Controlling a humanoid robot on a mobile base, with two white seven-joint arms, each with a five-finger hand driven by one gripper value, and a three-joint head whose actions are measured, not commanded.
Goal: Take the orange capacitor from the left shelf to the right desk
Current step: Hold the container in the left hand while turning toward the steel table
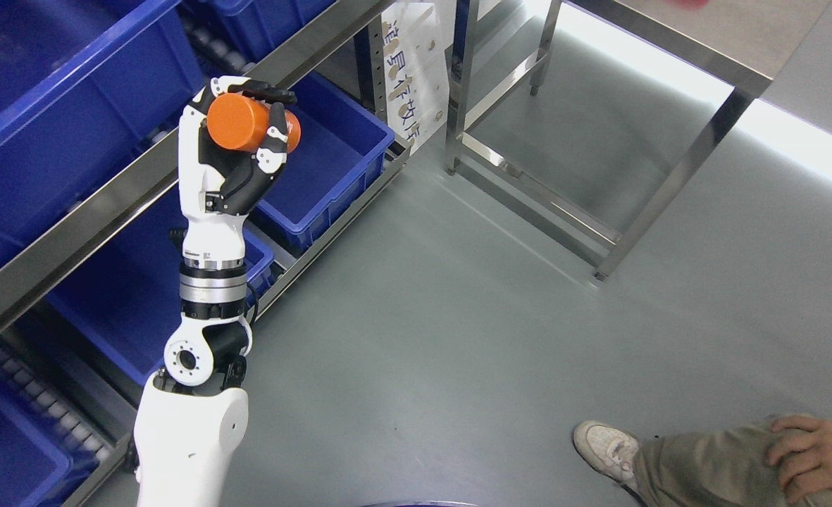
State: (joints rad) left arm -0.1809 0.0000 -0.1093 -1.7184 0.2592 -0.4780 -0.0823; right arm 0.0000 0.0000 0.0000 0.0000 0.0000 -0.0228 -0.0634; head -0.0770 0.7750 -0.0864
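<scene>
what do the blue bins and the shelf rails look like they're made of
Blue bins: likely molded plastic, uniform colour with a soft sheen and thick rims. Shelf rails: apparently brushed steel, grey and dully reflective.

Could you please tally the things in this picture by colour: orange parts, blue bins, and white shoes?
Orange: 1, the capacitor held in the left robot hand.
Blue: at least 5 bins on the shelf, such as the bin beside the hand; some are cut off by the picture's edge.
White: 1 shoe on a person's foot.
Total: 7.
</scene>
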